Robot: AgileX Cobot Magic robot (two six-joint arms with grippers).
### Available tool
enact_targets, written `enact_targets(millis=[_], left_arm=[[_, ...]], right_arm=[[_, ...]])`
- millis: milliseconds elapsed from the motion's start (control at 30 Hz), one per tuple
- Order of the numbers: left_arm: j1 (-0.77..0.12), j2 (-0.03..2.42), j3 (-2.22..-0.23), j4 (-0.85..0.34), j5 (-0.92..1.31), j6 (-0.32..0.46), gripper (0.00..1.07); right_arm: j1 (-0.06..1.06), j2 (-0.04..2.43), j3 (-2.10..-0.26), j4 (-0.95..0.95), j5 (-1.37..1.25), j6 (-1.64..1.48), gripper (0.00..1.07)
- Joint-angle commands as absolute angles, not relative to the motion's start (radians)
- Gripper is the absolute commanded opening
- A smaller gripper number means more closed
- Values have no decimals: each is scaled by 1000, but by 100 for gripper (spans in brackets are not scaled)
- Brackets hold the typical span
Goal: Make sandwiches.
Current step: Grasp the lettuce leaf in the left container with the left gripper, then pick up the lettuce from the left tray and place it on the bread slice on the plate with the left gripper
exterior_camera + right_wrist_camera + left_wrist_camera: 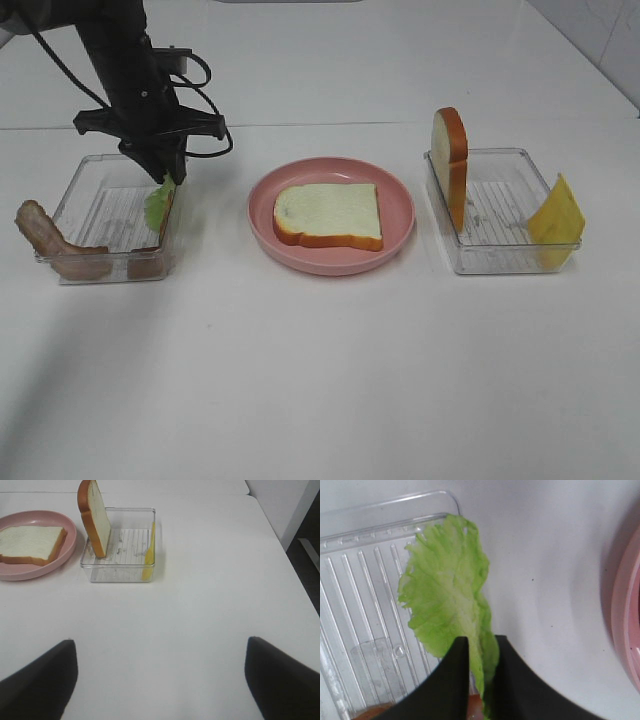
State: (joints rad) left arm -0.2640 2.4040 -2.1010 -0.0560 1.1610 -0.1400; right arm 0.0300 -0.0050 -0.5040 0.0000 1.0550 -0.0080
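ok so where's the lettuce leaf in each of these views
Exterior high: the lettuce leaf stands at the right wall of the left tray, pinched by the left end effector.
Left wrist: it fills the middle of the picture, gripped between the end effector's fingers.
Right wrist: not in it.
Shared landmark: the pink plate, seen in all three views.

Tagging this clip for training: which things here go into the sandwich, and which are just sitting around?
Sandwich parts: flat bread slice, upright bread slice, lettuce leaf, bacon strips, cheese square.
Just there: pink plate, left tray, right tray.
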Motion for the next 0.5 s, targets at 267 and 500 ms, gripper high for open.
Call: enact_targets(millis=[267, 500], left_arm=[[-269, 2408, -2104, -63, 1164, -110, 0], [-269, 2375, -2104, -63, 1178, -111, 0]], right_arm=[[29, -21, -501, 0, 1050, 0, 82], [29, -21, -501, 0, 1050, 0, 82]])
